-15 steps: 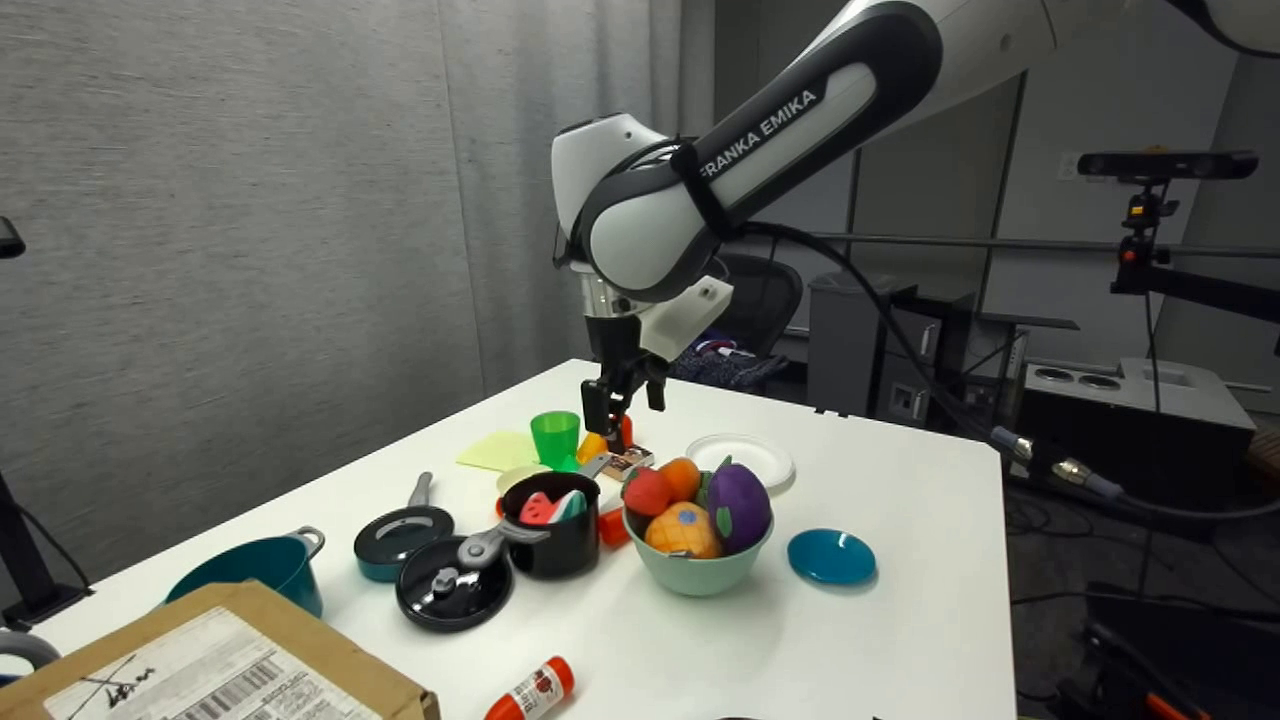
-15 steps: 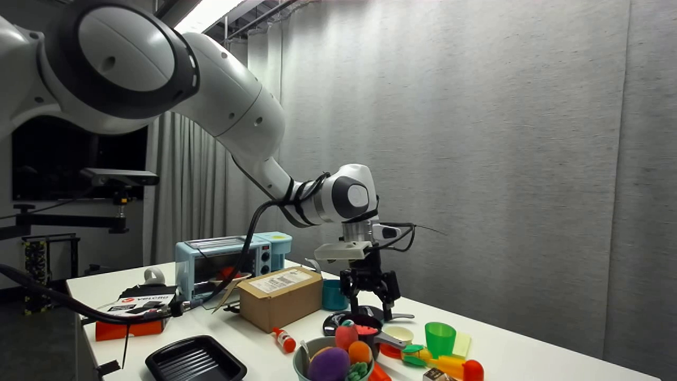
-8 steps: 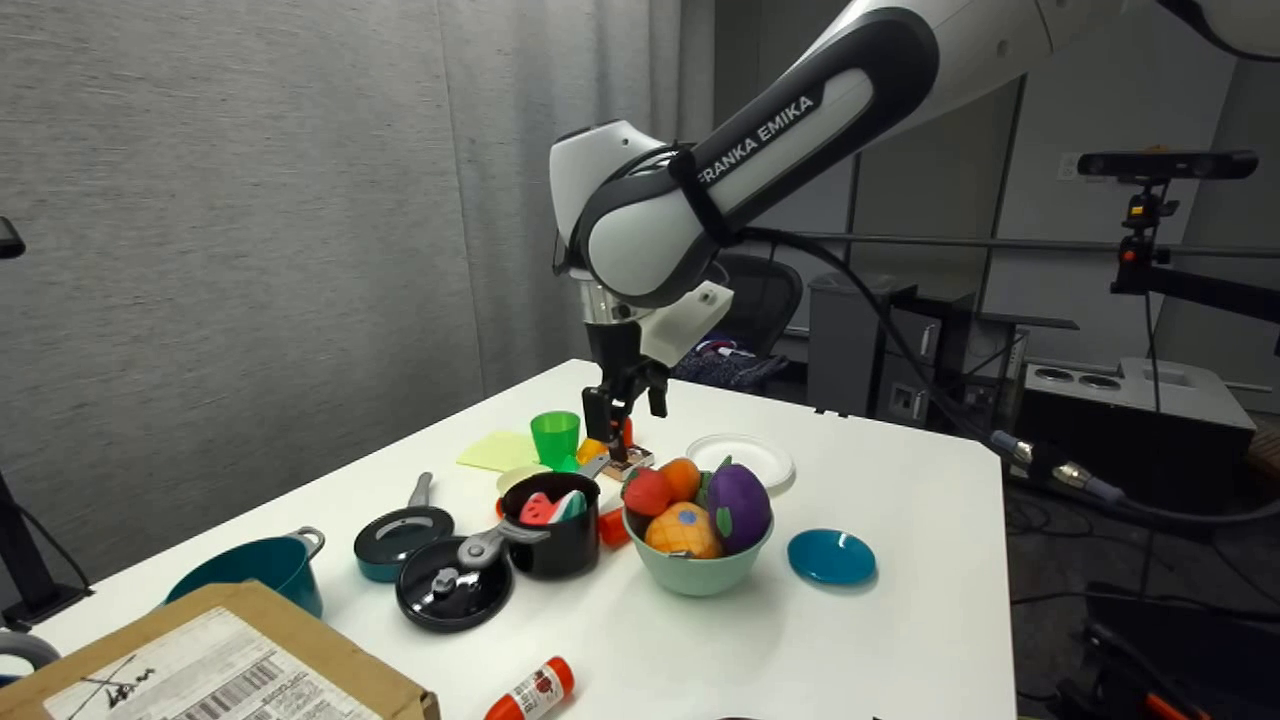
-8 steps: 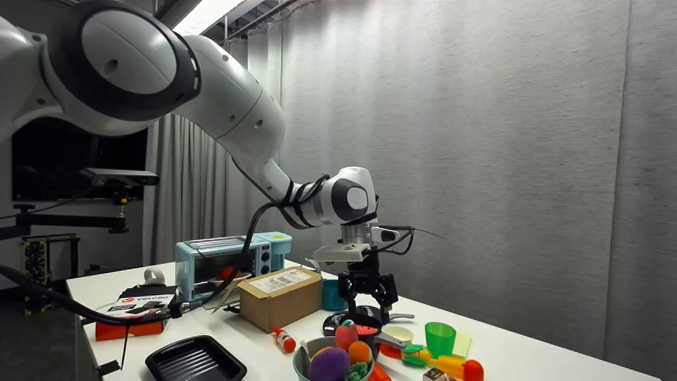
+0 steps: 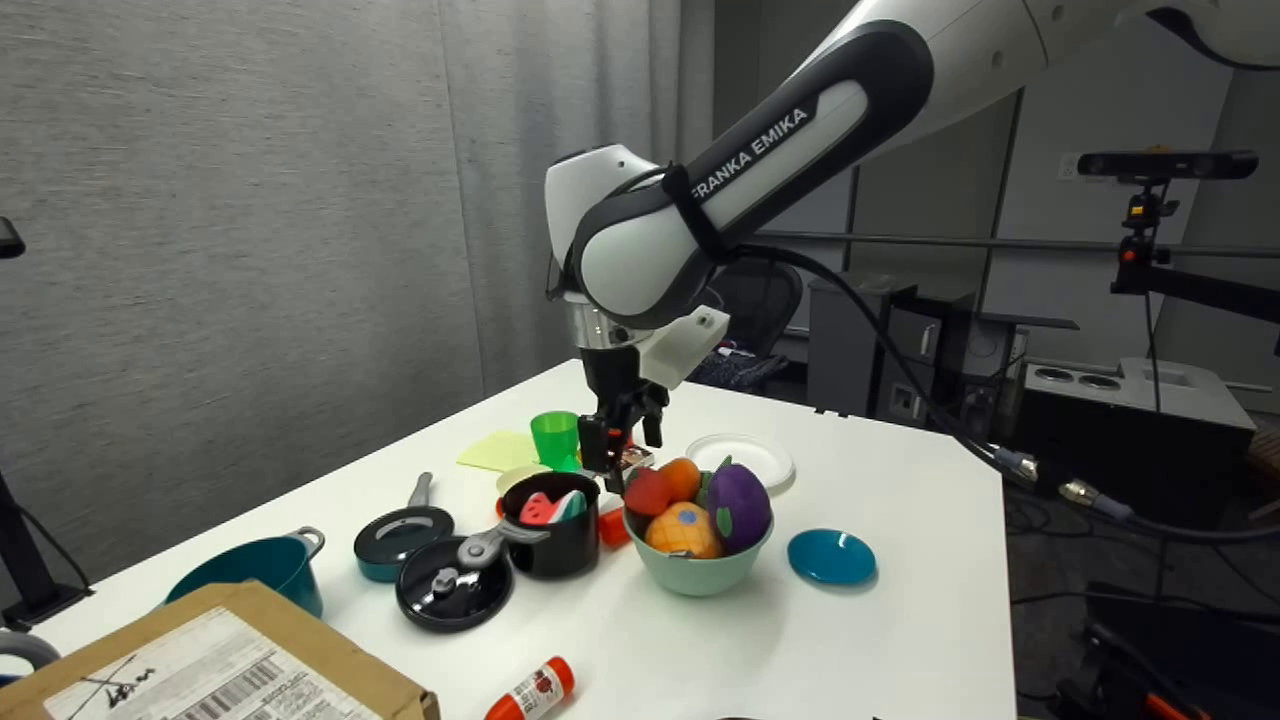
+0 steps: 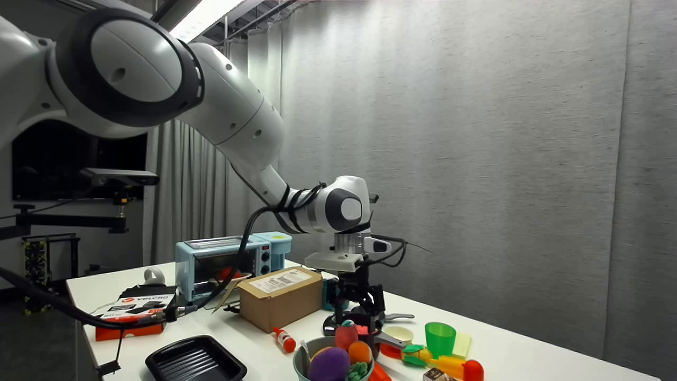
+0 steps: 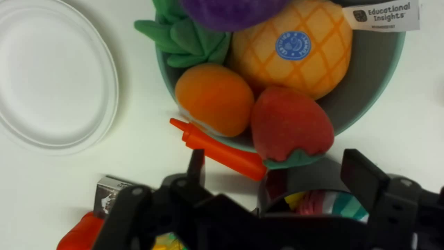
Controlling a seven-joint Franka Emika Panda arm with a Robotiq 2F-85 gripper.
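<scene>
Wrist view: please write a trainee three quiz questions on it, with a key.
1. True or false: the black two-fingered end effector grips the red plush strawberry.
2. Fill in: the yellow-orange plush pineapple bears a round (blank) badge.
3. Which lies left of the round pale-green bowl in the picture: A) a round white plate; B) a brown cardboard box?

Key: 1. False, its jaws stand open. 2. Blue. 3. A.

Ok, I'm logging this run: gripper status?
Gripper open, holding nothing. Toy strawberry close by, in the bowl. Black pot beside the bowl, could crowd the gripper.
</scene>
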